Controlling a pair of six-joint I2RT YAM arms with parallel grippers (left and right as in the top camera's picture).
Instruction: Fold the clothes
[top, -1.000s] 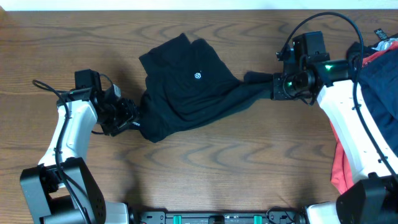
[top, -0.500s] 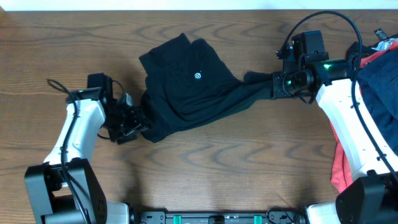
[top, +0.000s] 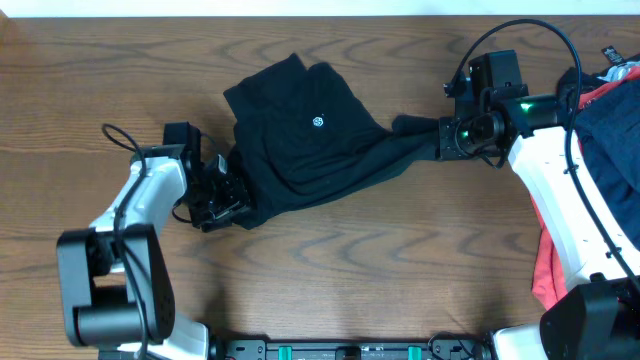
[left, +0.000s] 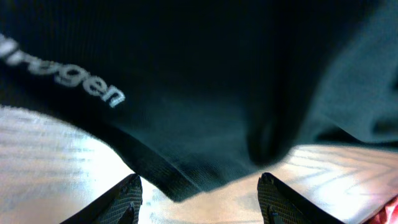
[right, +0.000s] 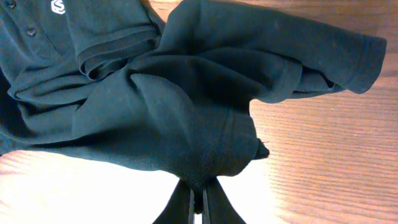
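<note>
Two arms on one black shirt (top: 300, 160) | right pincer (top: 441, 138) clamped on its corner, cloth stretching away | left pincer (left: 200, 194) part-open, empty, hem just ahead | tip: slide low along counter (top: 400, 260), straddle hem, then close.

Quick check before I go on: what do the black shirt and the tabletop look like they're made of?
Shirt: soft knit, possibly cotton pique, matte. The signs are a fine textured weave, a ribbed sleeve band and limp folds.
Table: wood grain, perhaps laminate or veneer, smooth with a slight sheen. It glares bright in the wrist views.
</note>
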